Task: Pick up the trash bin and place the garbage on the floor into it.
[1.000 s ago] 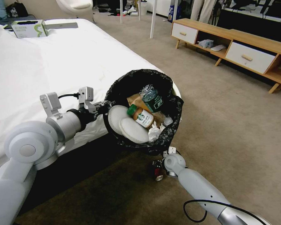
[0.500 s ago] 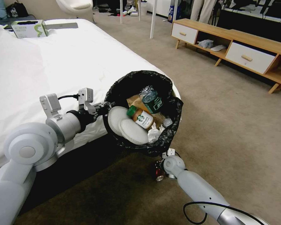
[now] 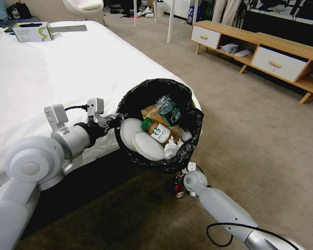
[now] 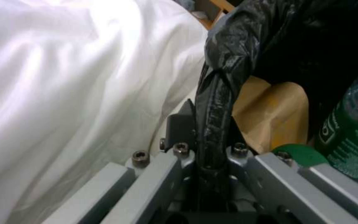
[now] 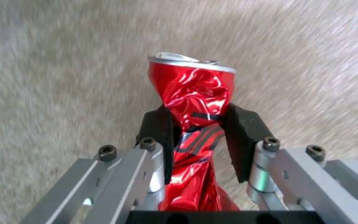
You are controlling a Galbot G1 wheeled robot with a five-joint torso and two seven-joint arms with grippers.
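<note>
Right gripper (image 5: pixel 199 141): low over the floor (image 3: pixel 261 146), just below the bin, pads pinched on the waist of a crushed red can (image 5: pixel 193 102).

Left gripper (image 4: pixel 212 137): clamped on the bag-covered rim of the bin (image 3: pixel 163 86), fingers pressed either side of the black liner.

Bin: held off the floor beside the bed (image 3: pixel 41 76), tilted toward the camera. Inside: brown-drink bottle (image 3: pixel 157 129) with green cap, clear bottle (image 3: pixel 168 110), brown paper bag (image 3: pixel 149 111), white tissue (image 3: pixel 172 147), two white round pads (image 3: pixel 142 140).

Beyond: wooden cabinet (image 3: pixel 267 52).
</note>
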